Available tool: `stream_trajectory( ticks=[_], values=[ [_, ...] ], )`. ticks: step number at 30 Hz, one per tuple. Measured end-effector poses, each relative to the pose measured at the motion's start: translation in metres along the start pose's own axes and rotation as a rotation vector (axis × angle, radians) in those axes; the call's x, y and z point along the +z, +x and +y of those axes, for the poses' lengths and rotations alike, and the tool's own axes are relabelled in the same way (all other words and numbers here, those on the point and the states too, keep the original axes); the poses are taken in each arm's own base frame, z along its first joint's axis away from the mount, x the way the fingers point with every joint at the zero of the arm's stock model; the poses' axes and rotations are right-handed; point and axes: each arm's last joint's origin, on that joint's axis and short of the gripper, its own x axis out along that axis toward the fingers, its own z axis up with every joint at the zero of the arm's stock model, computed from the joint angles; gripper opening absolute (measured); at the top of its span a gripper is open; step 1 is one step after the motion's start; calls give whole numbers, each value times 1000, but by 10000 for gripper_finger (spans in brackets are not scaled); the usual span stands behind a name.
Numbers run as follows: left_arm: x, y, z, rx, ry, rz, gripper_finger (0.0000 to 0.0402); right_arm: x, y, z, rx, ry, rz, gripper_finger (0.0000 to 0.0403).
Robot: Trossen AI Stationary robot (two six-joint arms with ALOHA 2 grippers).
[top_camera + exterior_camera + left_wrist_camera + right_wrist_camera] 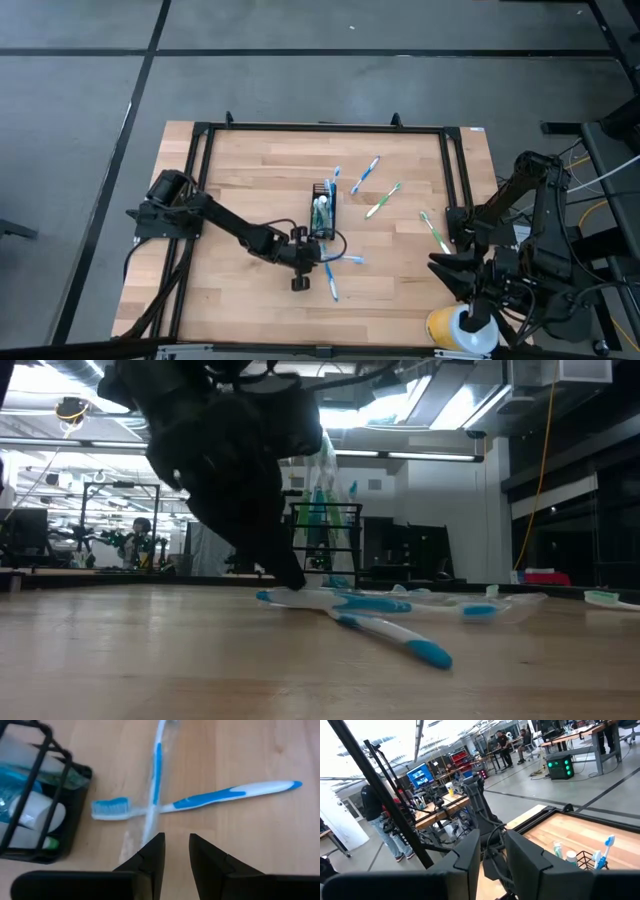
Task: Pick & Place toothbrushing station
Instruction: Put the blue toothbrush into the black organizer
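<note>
Left gripper (176, 851), slightly parted and empty, I hold over crossed toothbrushes (200, 800) beside holder (75, 800), ready to grasp.

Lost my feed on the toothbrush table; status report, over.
Left gripper slightly open, empty, over two crossed blue toothbrushes. Black mesh holder upright mid-table, partly filled. Right gripper parked above the table's right side by the yellow-and-white cup. Nothing blocking.

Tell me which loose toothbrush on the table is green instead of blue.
The green toothbrush lying alone right of the holder. A second one lies nearer the right frame. The rest are blue.
</note>
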Motion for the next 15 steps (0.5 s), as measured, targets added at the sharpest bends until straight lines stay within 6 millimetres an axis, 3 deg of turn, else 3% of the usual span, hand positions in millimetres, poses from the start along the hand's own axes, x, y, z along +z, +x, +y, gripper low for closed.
stream_trajectory(
  ticks=[8,15],
  values=[
    [15,-6,-9,0,56,-56,82,0,0,0,0,4,0,96],
    [13,-2,8,69,71,20,90,0,0,0,0,6,0,96]
  ],
)
